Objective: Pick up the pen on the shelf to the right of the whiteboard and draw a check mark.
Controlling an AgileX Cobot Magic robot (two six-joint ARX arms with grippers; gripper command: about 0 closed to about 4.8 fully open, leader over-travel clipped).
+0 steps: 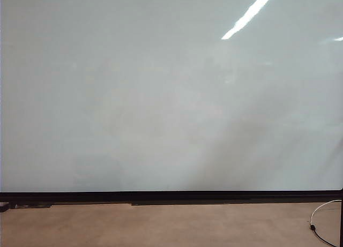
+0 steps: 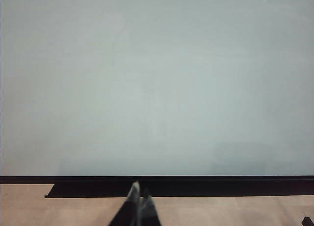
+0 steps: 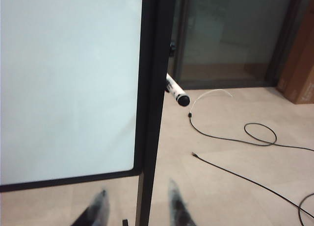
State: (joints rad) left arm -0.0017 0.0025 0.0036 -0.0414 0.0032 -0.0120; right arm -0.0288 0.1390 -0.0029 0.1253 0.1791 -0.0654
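Both grippers low before the whiteboard [image 1: 161, 97], neither holding anything.

I see only the pen's [image 3: 176, 91] white barrel and black end, its far part hidden behind the black frame. My right gripper [image 3: 136, 206] stands parted, astride that frame; my left gripper [image 2: 138, 209] shows fingertips pressed together. The glossy board is faintly smudged.

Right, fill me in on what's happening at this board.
Nothing is held yet. The whiteboard is blank, with no check mark drawn. The right hand is open, its fingers either side of the board's right frame edge, facing the pen that pokes out past that frame. The left hand is shut and empty, pointed at the board's bottom edge.
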